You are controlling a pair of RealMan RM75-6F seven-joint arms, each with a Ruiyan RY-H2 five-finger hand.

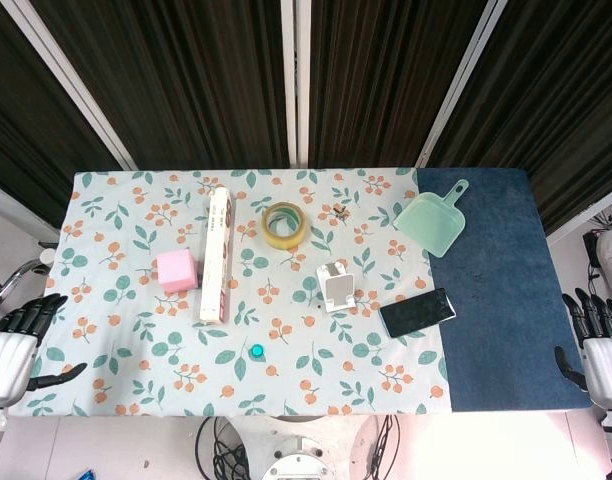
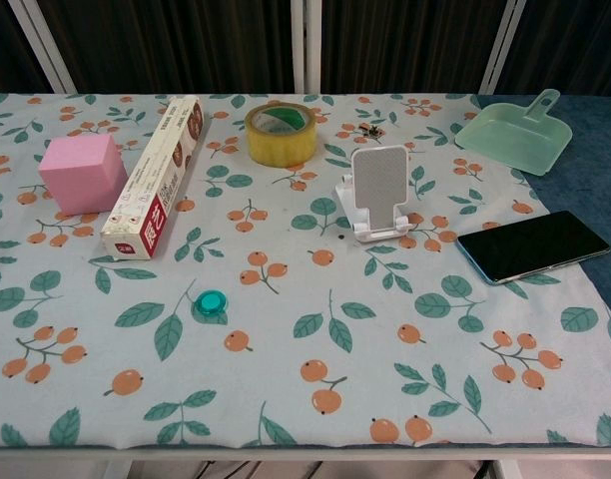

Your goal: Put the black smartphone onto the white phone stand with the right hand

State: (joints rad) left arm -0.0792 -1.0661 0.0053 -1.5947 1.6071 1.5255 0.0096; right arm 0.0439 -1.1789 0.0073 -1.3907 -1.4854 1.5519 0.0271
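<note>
Left hand (image 1: 14, 345): at the table's left edge, fingers apart, holding nothing.
Pink block (image 2: 82, 173), long box (image 2: 153, 178), tape roll (image 2: 280, 133), green cap (image 2: 213, 299): bystanders on the floral cloth.
Stand (image 2: 377, 193): upright, cradle vacant.
Phone (image 2: 533, 245): flat, screen up, just right of the stand, straddling the cloth's edge; long axis diagonal, near-left to far-right.
Dustpan (image 2: 515, 135): behind the phone.
Right hand (image 1: 598, 345): at the right edge, released, well apart from the phone.
Progress: nothing begun; reach, grasp, lift and placement all remain.
</note>
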